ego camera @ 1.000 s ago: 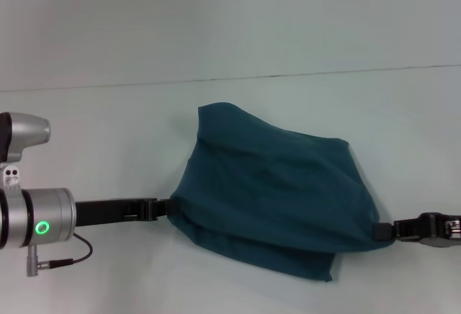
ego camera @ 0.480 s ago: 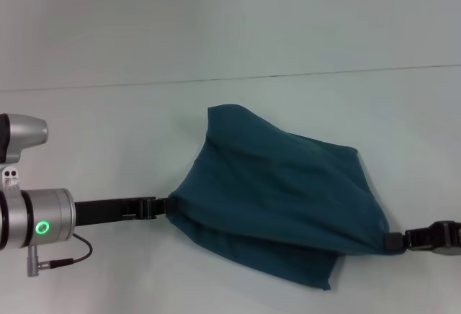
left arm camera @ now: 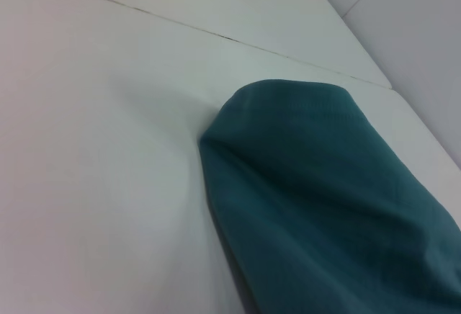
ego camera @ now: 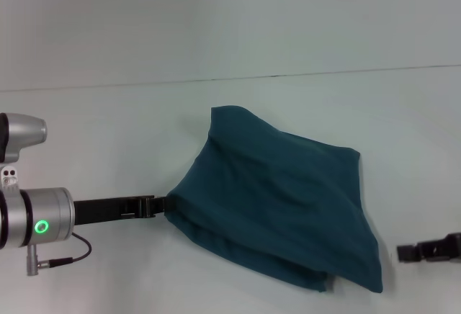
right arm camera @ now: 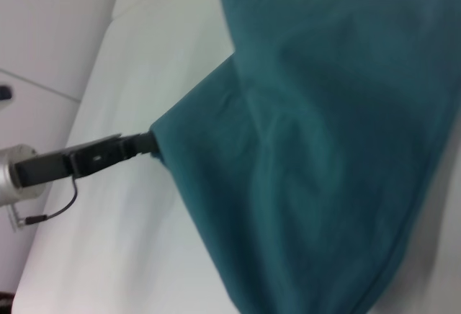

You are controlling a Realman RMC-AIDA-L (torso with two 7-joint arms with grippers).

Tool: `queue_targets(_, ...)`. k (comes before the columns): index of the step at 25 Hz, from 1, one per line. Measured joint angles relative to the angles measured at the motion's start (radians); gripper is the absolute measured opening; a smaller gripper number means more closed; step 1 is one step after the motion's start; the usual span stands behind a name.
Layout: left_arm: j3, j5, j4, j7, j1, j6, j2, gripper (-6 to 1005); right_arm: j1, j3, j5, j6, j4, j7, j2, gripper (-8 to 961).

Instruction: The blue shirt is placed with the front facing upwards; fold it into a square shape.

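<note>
the shirt lay folded over on the pale bench, its plain back side up, draped in a loose mound with one corner trailing toward the near right. the left hand reached in low from the left and was clenched on the shirt's left edge, the cloth pulled to a point there; the right wrist view showed the same pinch. the right hand sat near the right edge, apart from the cloth and grasping nothing, though whether its fingers were spread i cannot tell
</note>
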Motion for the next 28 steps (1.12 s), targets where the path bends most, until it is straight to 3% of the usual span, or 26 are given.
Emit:
queue_targets(7,0.000,-0.003,0.000,0.002,0.000,0.002,0.000,18,-0.014,0.103,0.099,0.028,-0.066,-0.002,-0.008,273)
queue_targets(12,-0.028,-0.011,0.000,0.000,-0.001,-0.002,0.000,24,0.025,0.102,0.176,0.160,-0.071,-0.011,0.008,381)
queue_targets(15,-0.052,-0.012,0.001,0.000,-0.002,-0.003,0.000,28,0.064,0.086,0.173,0.250,-0.071,-0.021,0.024,588)
queue_targets(18,-0.068,-0.012,0.005,-0.002,-0.002,-0.003,0.000,32,0.094,0.059,0.172,0.306,-0.071,-0.030,0.035,592)
queue_targets(24,-0.126,-0.014,0.009,0.001,-0.008,0.002,0.002,267,0.141,0.034,0.172,0.337,-0.072,-0.030,0.038,601)
queue_targets(28,-0.119,-0.014,0.004,0.023,-0.038,0.006,-0.013,425,0.180,0.001,0.171,0.366,-0.070,-0.032,0.042,604)
